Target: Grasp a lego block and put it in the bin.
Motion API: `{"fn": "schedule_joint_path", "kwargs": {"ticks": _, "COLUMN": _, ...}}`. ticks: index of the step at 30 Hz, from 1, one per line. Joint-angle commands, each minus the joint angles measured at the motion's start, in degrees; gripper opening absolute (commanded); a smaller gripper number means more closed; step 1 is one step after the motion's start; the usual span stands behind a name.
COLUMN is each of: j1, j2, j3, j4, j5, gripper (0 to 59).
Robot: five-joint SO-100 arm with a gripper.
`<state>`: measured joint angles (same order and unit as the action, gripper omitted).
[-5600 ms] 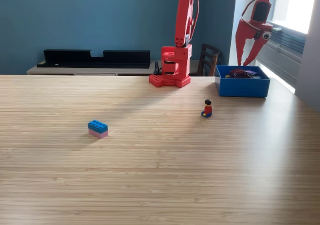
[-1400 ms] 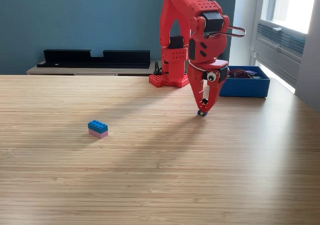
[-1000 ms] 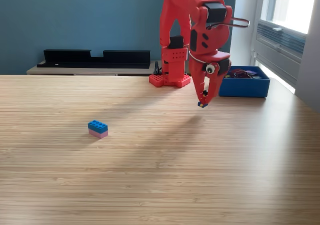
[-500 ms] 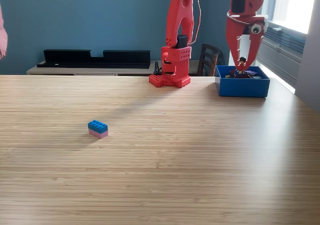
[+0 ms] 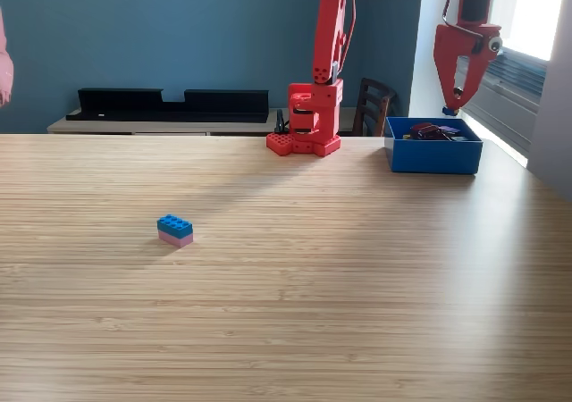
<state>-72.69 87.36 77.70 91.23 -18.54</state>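
My red gripper [image 5: 453, 107] hangs in the air over the far right part of the blue bin [image 5: 433, 157], at the exterior view's right. Its jaws stand close together, and a small lego figure [image 5: 450, 111] shows with its dark head between them and its blue legs at their tips. Several dark lego pieces [image 5: 429, 131] lie inside the bin. A lego block [image 5: 175, 230], blue on top and pink below, sits alone on the wooden table [image 5: 295, 295], left of centre and far from the gripper.
The arm's red base [image 5: 304, 121] stands at the table's back edge. Behind it are a long black tray [image 5: 170, 104] on a low shelf and a dark chair [image 5: 371, 107]. A person's pink sleeve [image 5: 4, 62] shows at the left edge.
The gripper closed on the lego figure on the table, lifted it and swung right to the bin. In the last half second it rose and shifted further right over the bin.
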Motion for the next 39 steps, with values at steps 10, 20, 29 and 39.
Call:
{"fn": "schedule_joint_path", "kwargs": {"ticks": 10, "j1": -0.26, "j2": 2.11, "j3": 2.11, "j4": -1.23, "j5": -3.78, "gripper": 23.9}}
{"fn": "schedule_joint_path", "kwargs": {"ticks": 20, "j1": 18.11, "j2": 2.11, "j3": -0.62, "j4": -1.14, "j5": 5.27, "gripper": 0.1}}
{"fn": "schedule_joint_path", "kwargs": {"ticks": 29, "j1": 48.52, "j2": 2.11, "j3": 3.87, "j4": -1.14, "j5": 34.19, "gripper": 0.1}}
{"fn": "schedule_joint_path", "kwargs": {"ticks": 39, "j1": 71.63, "j2": 2.11, "j3": 7.29, "j4": -9.23, "j5": 36.21, "gripper": 0.1}}
